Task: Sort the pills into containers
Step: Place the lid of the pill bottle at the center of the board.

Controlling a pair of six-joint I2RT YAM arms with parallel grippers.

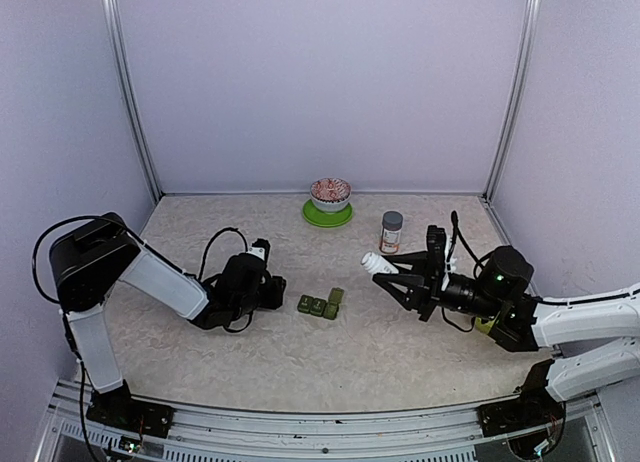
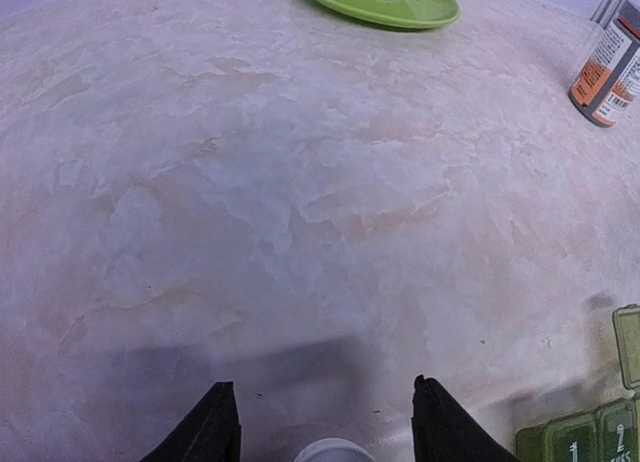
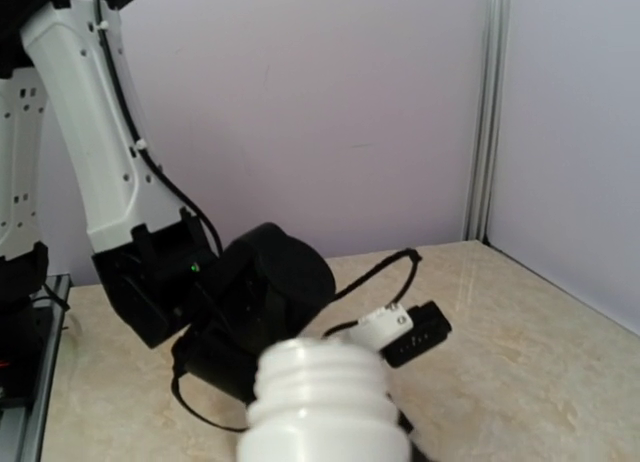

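Containers (image 1: 320,305) lie just beside the released left gripper (image 1: 279,289) — right gripper (image 1: 398,273) grasps white bottle (image 1: 377,264).

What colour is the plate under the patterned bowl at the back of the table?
The plate is lime green, clearest in the left wrist view.

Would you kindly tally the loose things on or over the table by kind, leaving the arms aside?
Bottles: 2, the white bottle and the grey-capped bottle
Bowl: 1
Plate: 1
Container: 1, a green strip of three
Bottle cap: 1
Total: 6
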